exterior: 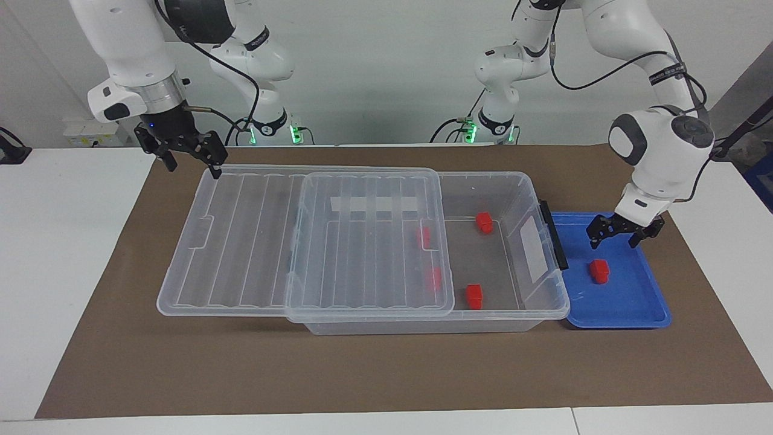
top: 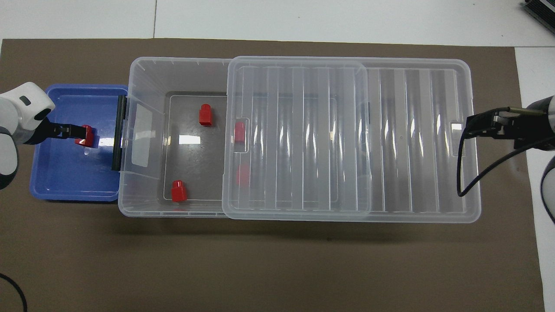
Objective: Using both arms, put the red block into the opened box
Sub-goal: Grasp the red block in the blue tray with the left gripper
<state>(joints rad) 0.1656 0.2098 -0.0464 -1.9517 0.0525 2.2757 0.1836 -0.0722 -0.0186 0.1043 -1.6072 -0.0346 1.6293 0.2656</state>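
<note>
One red block lies in the blue tray. My left gripper hangs open just above the tray, over the block and not touching it. The clear box stands beside the tray, its ribbed lid slid toward the right arm's end, which leaves the tray end uncovered. Several red blocks lie inside; two are in the uncovered part. My right gripper hovers open over the lid's end edge, holding nothing.
A brown mat covers the table under the box and tray. A black latch sits on the box's end wall next to the tray. Two blocks show through the lid.
</note>
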